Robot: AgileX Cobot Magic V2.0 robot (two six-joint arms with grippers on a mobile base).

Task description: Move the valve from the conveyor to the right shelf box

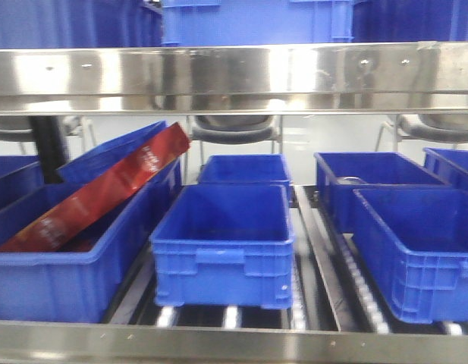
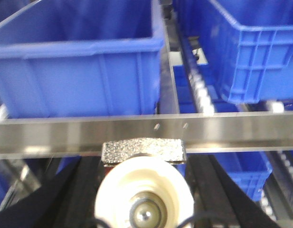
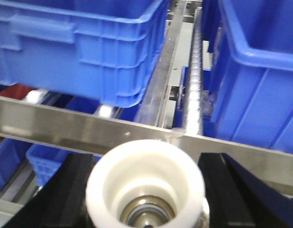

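In the left wrist view a valve (image 2: 144, 190) fills the space between my left gripper's (image 2: 144, 164) black fingers (image 2: 75, 190). Its white cap faces the camera, with a silvery metal block on top. My left gripper is shut on it, just before the shelf's steel front rail (image 2: 231, 128). The right wrist view shows another valve (image 3: 145, 185), white cap end-on, held between my right gripper's (image 3: 146, 161) black fingers (image 3: 222, 190). Behind that rail stand the blue shelf boxes; the right one (image 3: 260, 80) is off to the side. The conveyor is out of view. The front view shows no gripper.
The shelf holds several blue boxes on roller tracks (image 1: 355, 280): a middle one (image 1: 222, 246), right ones (image 1: 416, 243), and a left one (image 1: 59, 258) with a red packet (image 1: 97, 193) leaning in it. A steel beam (image 1: 234, 76) crosses overhead.
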